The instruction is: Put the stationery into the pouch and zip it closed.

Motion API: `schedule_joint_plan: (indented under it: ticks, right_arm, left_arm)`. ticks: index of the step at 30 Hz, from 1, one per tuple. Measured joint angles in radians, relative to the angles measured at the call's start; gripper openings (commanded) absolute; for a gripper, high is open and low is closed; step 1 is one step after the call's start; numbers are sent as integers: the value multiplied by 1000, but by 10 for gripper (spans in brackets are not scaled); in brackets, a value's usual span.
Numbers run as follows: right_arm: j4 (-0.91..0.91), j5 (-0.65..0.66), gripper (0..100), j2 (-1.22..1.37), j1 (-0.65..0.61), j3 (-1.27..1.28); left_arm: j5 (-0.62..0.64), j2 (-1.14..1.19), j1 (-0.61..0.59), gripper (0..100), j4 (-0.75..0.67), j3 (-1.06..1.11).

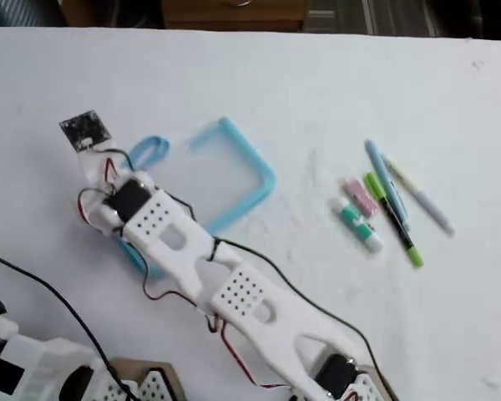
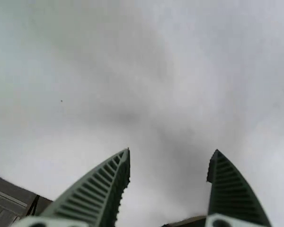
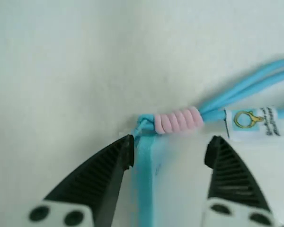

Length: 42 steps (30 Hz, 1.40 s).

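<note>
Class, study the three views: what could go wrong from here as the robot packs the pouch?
1. The right gripper, open, straddles the blue edge of the pouch right beside the strap; closing may catch the strap or drag the pouch instead.
2. The pens lie bunched together, apart from the pouch; a grab may take two or scatter them.

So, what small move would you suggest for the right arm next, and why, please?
Probably shut the right pincer on the pouch's blue edge. Its jaws stand open astride that edge beside the pink bead, and the pens lie apart on the table, so the pouch likely needs holding first.
</note>
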Motion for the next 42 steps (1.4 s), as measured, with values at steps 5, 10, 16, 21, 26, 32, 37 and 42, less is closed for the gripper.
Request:
schedule_joint_plan:
  ticks: [5,10,16,21,26,32,37,42]
  right_arm:
    - [276,115,134,0,0,-3]
    - [336,218,134,-38,31,66]
    - [341,281,134,-261,49,425]
    - [255,301,134,-465,54,591]
    - [-114,304,134,-483,72,606]
    - [-450,307,115,-285,80,608]
    - [-379,307,39,-244,97,531]
    - [-64,321,17,-235,112,391]
  left_arm:
    - [0,0,0,272,-49,8]
    - [0,0,0,272,-55,8]
    - [0,0,0,272,-55,8]
    - [0,0,0,272,-55,8]
    - [0,0,17,272,-55,8]
    - [0,0,15,272,-55,8]
    - [0,0,17,272,-57,8]
    - [0,0,15,272,-57,8]
